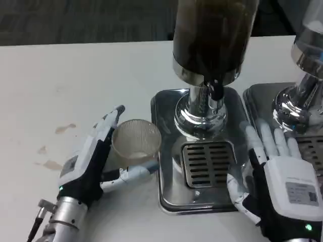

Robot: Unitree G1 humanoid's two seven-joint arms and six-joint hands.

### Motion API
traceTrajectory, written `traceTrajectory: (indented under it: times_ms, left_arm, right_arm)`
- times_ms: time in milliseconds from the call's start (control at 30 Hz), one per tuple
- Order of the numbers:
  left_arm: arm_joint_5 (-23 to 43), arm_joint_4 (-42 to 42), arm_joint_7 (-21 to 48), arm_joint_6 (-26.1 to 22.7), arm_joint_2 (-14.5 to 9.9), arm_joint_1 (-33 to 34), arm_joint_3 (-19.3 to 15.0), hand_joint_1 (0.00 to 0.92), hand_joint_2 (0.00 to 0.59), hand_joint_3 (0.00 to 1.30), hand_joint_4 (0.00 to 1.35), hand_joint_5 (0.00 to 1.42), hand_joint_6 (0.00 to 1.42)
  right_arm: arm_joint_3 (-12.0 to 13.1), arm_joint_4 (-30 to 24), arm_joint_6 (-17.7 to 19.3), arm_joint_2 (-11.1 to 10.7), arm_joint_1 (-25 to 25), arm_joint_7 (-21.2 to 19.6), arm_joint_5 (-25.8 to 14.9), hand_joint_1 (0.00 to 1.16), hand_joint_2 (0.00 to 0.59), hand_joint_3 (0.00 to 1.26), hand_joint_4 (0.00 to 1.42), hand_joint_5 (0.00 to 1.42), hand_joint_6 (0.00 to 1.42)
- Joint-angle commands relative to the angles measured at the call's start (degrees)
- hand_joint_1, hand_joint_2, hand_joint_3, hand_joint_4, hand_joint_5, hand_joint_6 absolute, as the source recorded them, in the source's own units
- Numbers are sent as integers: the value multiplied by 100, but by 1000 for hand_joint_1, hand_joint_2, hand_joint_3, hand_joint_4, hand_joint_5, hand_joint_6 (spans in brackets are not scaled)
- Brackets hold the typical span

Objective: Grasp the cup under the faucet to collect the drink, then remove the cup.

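Note:
A clear ribbed plastic cup (135,141) stands on the white table just left of the drip tray (165,151). My left hand (88,164) is open around it: fingers (108,123) lie along its left side and the thumb (132,173) touches its lower front. The faucet (215,91) hangs under the dark drink tank (214,35), above the slotted grate (207,164); the cup is left of the faucet, not under it. Fingers spread and holding nothing, my right hand (280,174) hovers flat at the tray's right edge.
A second dispenser (305,80) with its own tray stands at the far right, close behind my right hand. Brown drink stains (63,128) mark the table at the left, where there is wide free room.

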State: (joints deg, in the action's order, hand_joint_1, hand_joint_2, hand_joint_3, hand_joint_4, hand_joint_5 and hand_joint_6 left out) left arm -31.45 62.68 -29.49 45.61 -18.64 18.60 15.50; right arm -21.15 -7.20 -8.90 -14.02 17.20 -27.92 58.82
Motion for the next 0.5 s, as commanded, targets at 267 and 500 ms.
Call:
traceTrajectory:
  times_ms: [267,500]
  left_arm:
    - [20,230,-20,16,132,122,89,430,34,7,0,111,80]
    - [38,237,-262,54,128,74,50,517,51,211,261,417,417]
  right_arm:
    - [-7,-152,-68,52,88,40,51,290,540,83,0,0,0]
    - [-1,-162,-63,47,93,53,36,289,538,83,0,0,0]
